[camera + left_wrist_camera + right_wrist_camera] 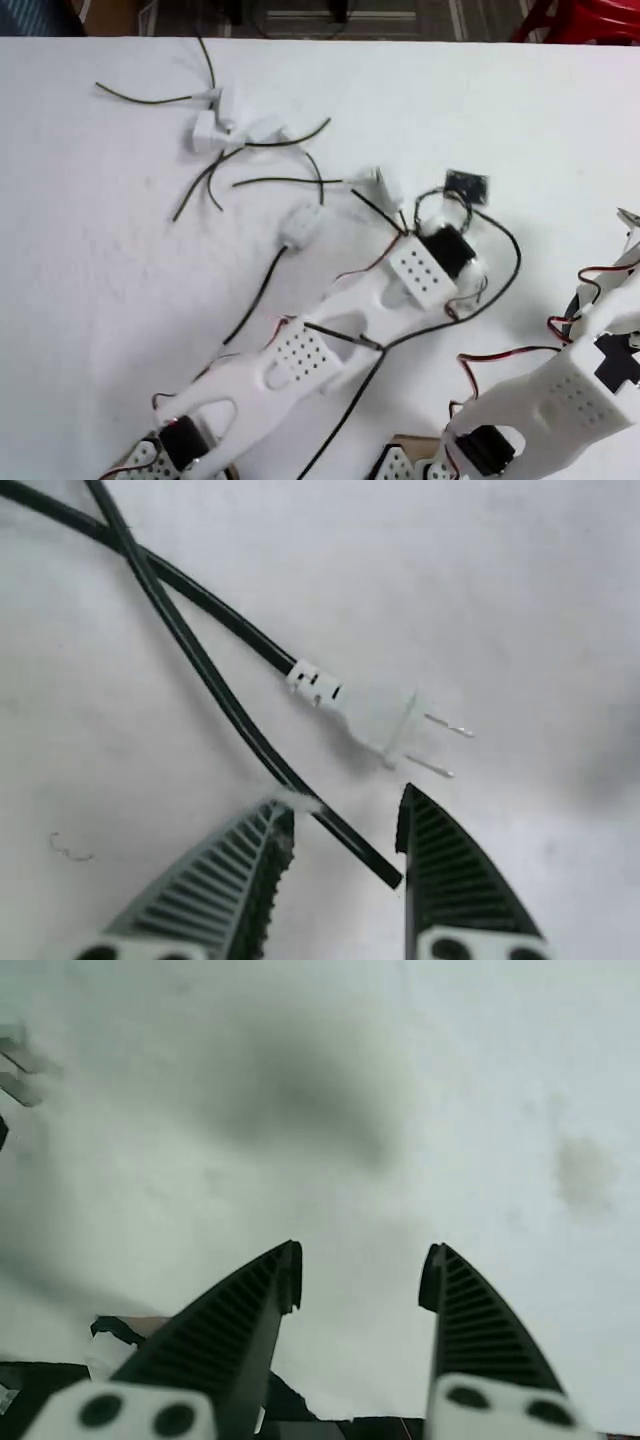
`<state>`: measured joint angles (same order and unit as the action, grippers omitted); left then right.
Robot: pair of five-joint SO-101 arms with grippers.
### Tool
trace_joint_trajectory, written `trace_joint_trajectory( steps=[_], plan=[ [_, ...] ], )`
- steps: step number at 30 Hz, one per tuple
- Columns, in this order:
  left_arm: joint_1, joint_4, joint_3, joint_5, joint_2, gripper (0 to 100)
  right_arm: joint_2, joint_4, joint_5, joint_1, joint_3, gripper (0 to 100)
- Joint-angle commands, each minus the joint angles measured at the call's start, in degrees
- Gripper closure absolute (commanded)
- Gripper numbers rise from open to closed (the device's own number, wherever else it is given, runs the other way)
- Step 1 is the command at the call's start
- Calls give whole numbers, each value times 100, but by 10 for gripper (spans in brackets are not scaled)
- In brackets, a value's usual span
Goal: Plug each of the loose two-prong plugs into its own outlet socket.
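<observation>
Robotics lab or maker bench: 2 white 3D-printed arms, left arm (300, 355) and right arm (560, 400), exposed servo wiring (505, 352), white table (100, 250), red plastic chair (580, 20) behind.

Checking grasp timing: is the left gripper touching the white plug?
Apart. Left wrist view shows bare table between the plug and the open left gripper.

A white two-prong plug (368, 716) lies flat, unplugged, apart from a white socket (300, 225).

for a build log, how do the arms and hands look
The left arm and right arm are white plastic shells with hole grids, black motors, red and black wires. The left hand and right hand have dark ribbed pointed fingers.
</observation>
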<state>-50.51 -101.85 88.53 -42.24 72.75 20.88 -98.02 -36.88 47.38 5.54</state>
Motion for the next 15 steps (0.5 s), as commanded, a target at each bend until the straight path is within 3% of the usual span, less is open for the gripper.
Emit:
trace_joint_trajectory(
  steps=[1,10,15],
  plan=[
    [-66,237,0,-62,-31,819,-268,-40,-44,75,26,800],
    [541,1521,-70,-53,338,819,286,-40,-44,75,26,800],
    [708,1530,607,-26,303,817,822,-40,-44,75,62,800]
  ],
)
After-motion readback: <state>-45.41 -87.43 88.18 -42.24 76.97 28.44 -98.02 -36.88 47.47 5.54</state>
